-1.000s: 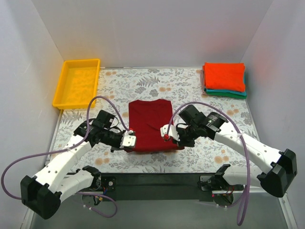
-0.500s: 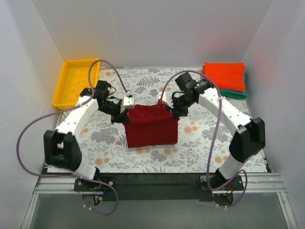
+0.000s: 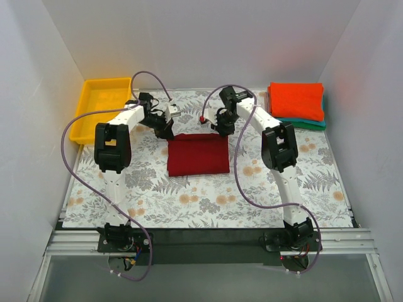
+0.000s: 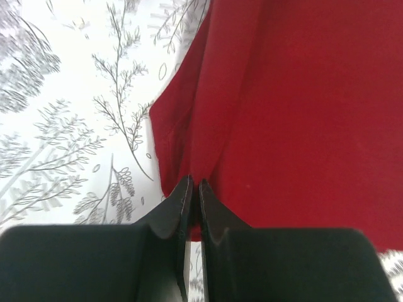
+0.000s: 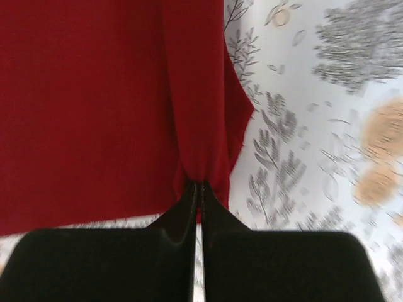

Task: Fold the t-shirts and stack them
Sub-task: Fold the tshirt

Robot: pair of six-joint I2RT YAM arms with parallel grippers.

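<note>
The dark crimson t-shirt (image 3: 197, 155) lies as a flat folded rectangle in the middle of the table. My left gripper (image 3: 168, 129) is shut on its far left corner, and the left wrist view shows the closed jaws pinching the cloth edge (image 4: 189, 126). My right gripper (image 3: 220, 129) is shut on its far right corner, with cloth (image 5: 201, 126) bunched between the tips. The bright orange-red t-shirt (image 3: 296, 100) lies folded at the far right on top of the folded teal t-shirt (image 3: 310, 124).
A yellow plastic tray (image 3: 85, 119) sits at the far left. The grey floral-print cloth (image 3: 283, 189) covers the table. White walls close in the left, far and right sides. Both arms are stretched far forward, with purple cables looping above them.
Both grippers lifted the crimson shirt's near edge and carried it to the far edge, folding it in half. The shirt is now a shorter rectangle.
</note>
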